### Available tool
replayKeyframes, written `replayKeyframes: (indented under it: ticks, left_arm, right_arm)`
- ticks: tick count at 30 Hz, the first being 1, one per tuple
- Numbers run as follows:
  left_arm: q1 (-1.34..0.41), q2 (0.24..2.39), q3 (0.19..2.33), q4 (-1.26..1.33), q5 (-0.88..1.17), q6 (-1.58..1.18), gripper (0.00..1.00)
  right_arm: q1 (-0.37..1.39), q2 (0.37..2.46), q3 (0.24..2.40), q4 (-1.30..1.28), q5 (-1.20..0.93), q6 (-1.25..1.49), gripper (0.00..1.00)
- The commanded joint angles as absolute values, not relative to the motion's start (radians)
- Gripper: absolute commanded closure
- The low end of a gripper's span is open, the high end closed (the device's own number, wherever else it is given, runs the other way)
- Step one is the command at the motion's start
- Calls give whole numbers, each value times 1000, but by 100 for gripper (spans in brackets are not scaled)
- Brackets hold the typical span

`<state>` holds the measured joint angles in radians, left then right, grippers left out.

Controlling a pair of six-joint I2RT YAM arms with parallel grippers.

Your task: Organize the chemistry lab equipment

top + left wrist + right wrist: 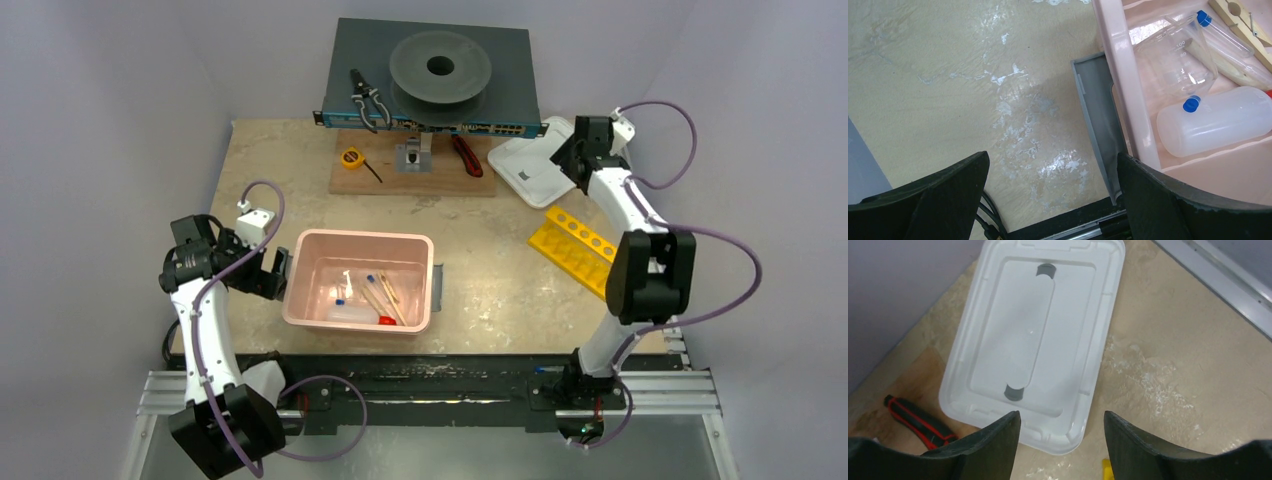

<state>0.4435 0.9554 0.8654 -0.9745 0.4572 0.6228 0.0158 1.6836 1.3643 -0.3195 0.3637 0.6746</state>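
Squeeze bottle (1215, 120) inside pink bin (1123, 75), just right of left pincer (1052, 162), jaws apart, apparently empty.

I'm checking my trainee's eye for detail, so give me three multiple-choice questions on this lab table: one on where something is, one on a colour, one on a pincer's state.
1. The squeeze bottle lies: A inside the pink bin; B on the yellow rack; C on the wooden board.
2. The caps on the thin clear tubes are: A red; B blue; C green.
3. The right pincer is: A shut on a tube; B shut and empty; C open above the white lid.
Answers: A, the left wrist view shows it on the bin's floor; B, both caps in view are blue; C, its fingers stand wide apart with the lid below.
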Motion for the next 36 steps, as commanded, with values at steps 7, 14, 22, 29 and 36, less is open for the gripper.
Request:
replayKeyframes:
  ticks: [7,14,22,29,36]
  left_arm:
    - [440,1031,912,-961,476,660,0]
    - [440,1059,916,-945,468,667,0]
    - [440,1077,919,-930,464,666,0]
    - [440,1082,909,-925,464,669,0]
    - [440,1076,883,-914,462,670,0]
  right_arm:
    - [-48,1981,1606,-423,308,756,41]
    - [-58,2081,1667,-461,339,756,46]
    - [-69,2150,1661,-465,337,760,55]
    - [-85,2171,1636,-456,330,753,51]
    - [-91,2147,1609,-442,341,749,57]
